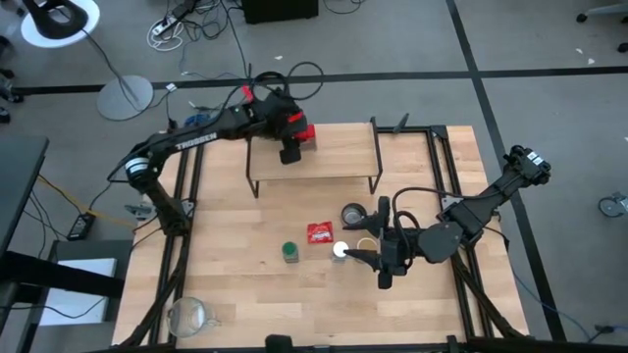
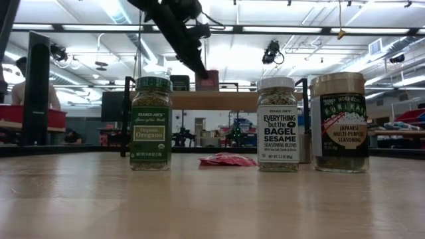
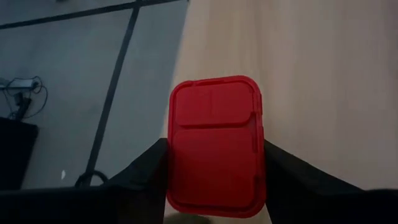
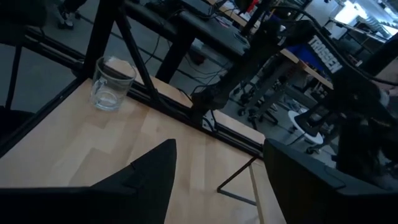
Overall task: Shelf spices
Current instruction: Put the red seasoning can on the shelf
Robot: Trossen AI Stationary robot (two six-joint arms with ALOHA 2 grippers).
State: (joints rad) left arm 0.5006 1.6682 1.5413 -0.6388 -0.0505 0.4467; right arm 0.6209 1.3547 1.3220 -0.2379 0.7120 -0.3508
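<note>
Standing on the table: three spice jars [image 2: 151,123]; one red tin [image 3: 216,146] held.

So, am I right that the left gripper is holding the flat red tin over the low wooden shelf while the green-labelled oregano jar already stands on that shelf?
Not quite: the green-labelled oregano jar stands on the big wooden tabletop, in front of the low wooden shelf, as the high view shows. The rest holds: the left gripper grips the flat red tin over the shelf.
</note>
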